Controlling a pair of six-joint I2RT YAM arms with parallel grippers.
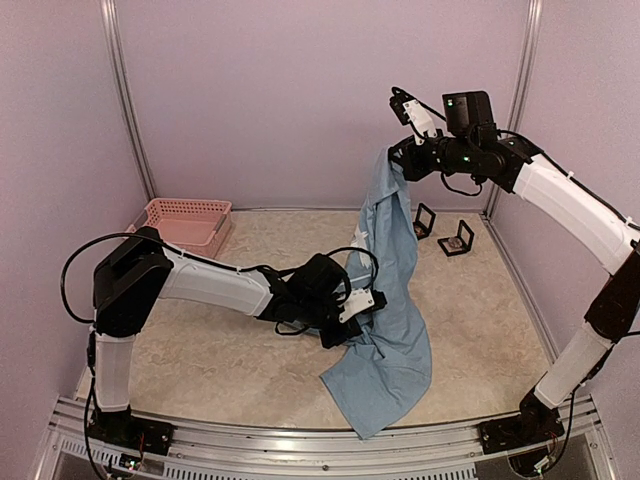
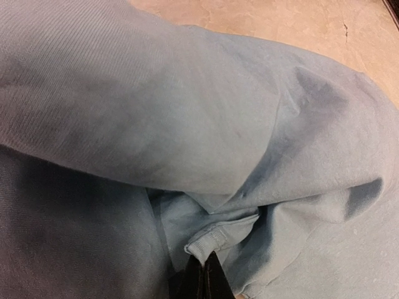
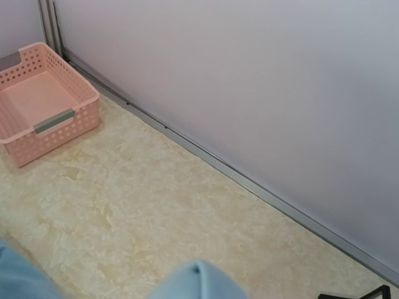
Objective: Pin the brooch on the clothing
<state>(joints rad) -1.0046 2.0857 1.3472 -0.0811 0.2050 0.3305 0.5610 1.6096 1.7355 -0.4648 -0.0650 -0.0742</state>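
Observation:
The clothing, a light blue shirt, hangs as a long drape from my right gripper, which is raised high at the back right and shut on its top edge. Its lower part lies crumpled on the table. In the right wrist view only a fold of the clothing shows at the bottom edge, and the fingers are hidden. My left gripper is at the middle of the drape, shut on a stitched hem; its dark fingertips pinch that edge. The brooch is not visible.
Two small black open cases stand at the back right of the table. A pink perforated basket sits at the back left against the wall. Purple walls enclose the table.

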